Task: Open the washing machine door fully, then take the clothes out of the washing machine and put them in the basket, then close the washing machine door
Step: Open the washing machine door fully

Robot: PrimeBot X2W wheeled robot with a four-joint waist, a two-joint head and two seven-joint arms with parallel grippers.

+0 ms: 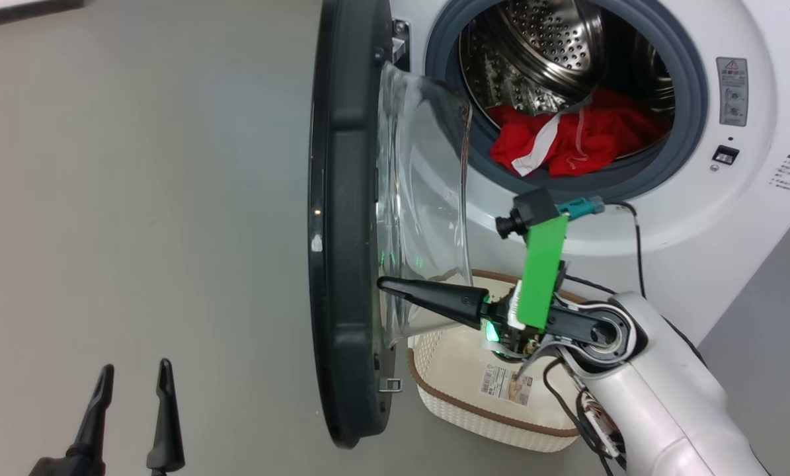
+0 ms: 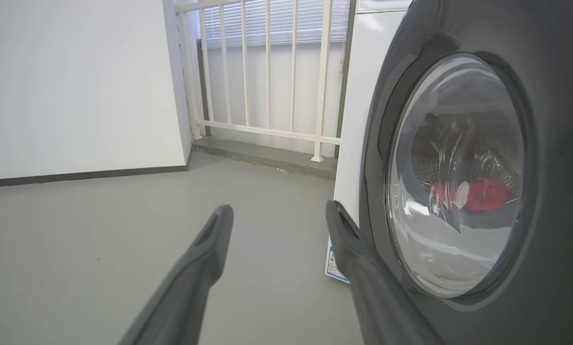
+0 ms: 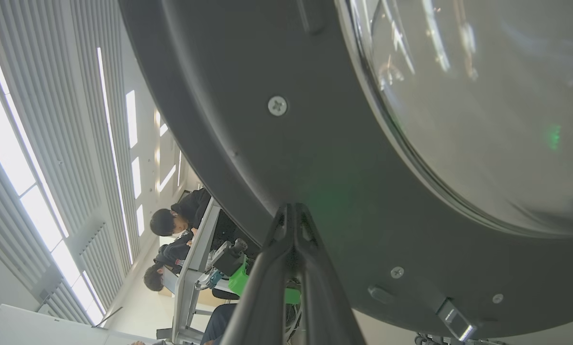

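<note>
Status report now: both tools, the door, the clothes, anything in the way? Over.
Left tool open, empty. Right tool shut, tip at inner side of washing machine door. Door open; clothes in drum. Right arm over basket.

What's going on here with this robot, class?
The right gripper, shut, has its tips at the inner rim of the round black-rimmed glass door, swung open from the white front-loading washing machine. Red clothes lie in its drum; the cream perforated plastic basket below shows none. The left gripper hangs open outside the door.
</note>
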